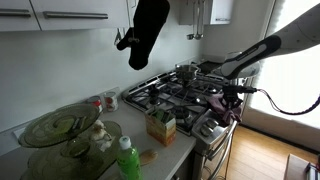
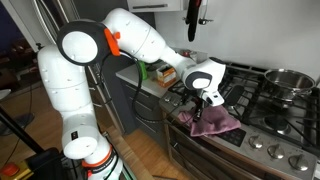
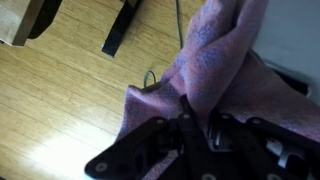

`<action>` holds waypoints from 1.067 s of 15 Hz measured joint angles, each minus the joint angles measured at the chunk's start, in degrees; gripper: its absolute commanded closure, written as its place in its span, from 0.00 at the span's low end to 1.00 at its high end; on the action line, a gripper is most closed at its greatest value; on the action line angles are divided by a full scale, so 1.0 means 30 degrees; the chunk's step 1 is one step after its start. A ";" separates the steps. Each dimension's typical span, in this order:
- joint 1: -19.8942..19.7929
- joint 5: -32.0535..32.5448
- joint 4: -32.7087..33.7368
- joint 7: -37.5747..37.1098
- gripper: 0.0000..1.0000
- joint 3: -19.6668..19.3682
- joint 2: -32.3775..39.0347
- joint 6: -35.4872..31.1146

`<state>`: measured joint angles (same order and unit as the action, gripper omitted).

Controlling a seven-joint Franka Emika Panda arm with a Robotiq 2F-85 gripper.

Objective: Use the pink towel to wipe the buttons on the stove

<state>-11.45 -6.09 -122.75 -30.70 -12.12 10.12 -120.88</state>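
pink towel (image 2: 212,122) is clamped by fingers of the gripper (image 2: 204,101), draped on near edge of stove (image 2: 262,128); contents of steel pot (image 2: 290,80) cannot be seen.

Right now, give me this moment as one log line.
gripper: shut on pink towel | towel position: on stove front edge

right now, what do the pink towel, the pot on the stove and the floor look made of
Soft pink towel: woven cloth, matte, falling in limp folds. Round silver pot: probably stainless steel, shiny reflective wall. Light brown plank floor: wood or wood-look laminate; grain lines, slight sheen.
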 measured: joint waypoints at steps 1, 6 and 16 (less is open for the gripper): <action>0.0157 0.0001 0.0112 0.0438 0.96 0.0222 0.0032 0.0456; 0.0842 0.0547 0.0922 0.2119 0.96 0.0942 0.0483 0.2488; 0.0361 0.0783 0.1175 0.0373 0.96 -0.0676 0.0817 0.1434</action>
<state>-10.36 -3.74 -119.23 -29.58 -14.14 12.57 -116.57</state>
